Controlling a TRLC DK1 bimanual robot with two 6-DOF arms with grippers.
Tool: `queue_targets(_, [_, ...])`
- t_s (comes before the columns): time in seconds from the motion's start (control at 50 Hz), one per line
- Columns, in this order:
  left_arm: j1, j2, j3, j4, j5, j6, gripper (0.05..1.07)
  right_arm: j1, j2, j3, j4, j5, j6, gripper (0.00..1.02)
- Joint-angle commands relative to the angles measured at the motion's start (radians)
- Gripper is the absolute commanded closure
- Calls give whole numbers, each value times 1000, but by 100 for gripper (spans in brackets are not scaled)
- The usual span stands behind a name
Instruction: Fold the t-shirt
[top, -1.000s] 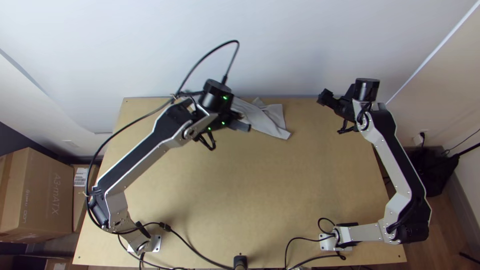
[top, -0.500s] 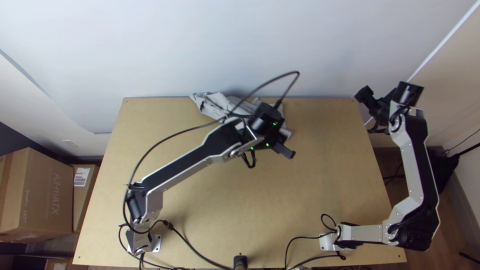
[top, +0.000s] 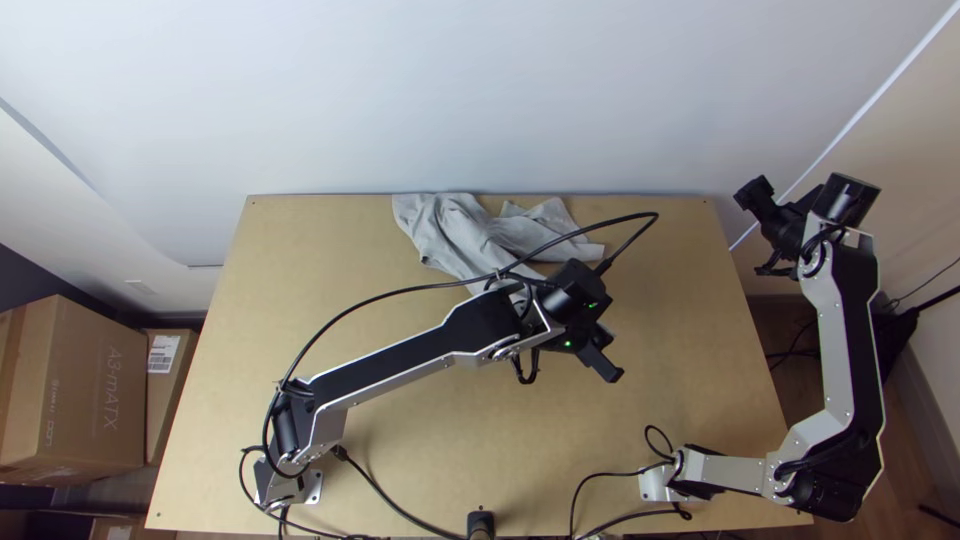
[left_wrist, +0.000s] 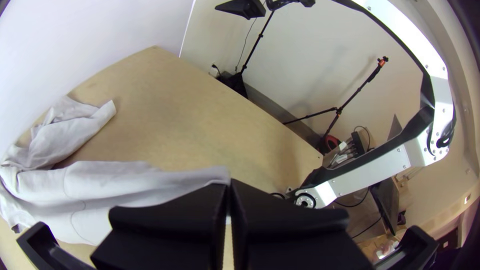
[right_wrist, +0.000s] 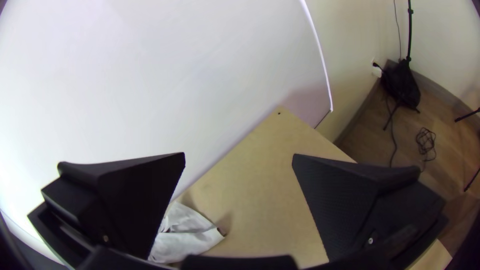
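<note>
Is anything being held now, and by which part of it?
The left hand holds the t-shirt by one drawn-out end. The right hand is open and holds nothing.

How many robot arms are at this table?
2. The left arm stretches over the middle of the table, the left gripper shut on part of the t-shirt. The right arm stands along the table's right side, the right gripper open and empty.

A white wall (top: 480, 95) meets a table (top: 680, 400) above wooden flooring (right_wrist: 450, 155).
</note>
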Motion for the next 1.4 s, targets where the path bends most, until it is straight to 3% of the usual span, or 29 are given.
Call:
queue_targets(0.0, [-34, 10, 1, 25, 40, -10, 104, -12, -22, -40, 26, -12, 4, 4])
queue_targets(0.38, [-64, 88, 55, 193, 80, -31, 104, -95, -40, -64, 27, -71, 8, 4])
queue_targets(0.7, [-86, 200, 66, 425, 73, -38, 103, -164, -134, -143, 29, -96, 11, 4])
queue_targets(0.74, [-83, 208, 66, 437, 68, -38, 93, -177, -143, -147, 29, -108, 11, 4])
queue_targets(0.78, [-78, 214, 66, 439, 60, -36, 75, -188, -153, -153, 29, -116, 10, 4])
queue_targets(0.86, [-66, 217, 66, 440, 60, -16, 13, -205, -175, -169, 29, -127, -1, 4])
queue_targets(0.88, [-63, 217, 66, 440, 60, -15, 8, -210, -183, -173, 30, -131, -4, 4])
queue_targets(1.02, [-29, 191, 64, 443, 57, -21, 9, -227, -235, -198, 29, -160, -29, 4])
queue_targets(1.14, [11, 153, 66, 445, 53, -30, 9, -220, -304, -201, -63, -220, -27, 4])
queue_targets(1.38, [69, 118, 62, 437, 36, -18, 9, -154, -453, -276, -89, -229, -32, 4])
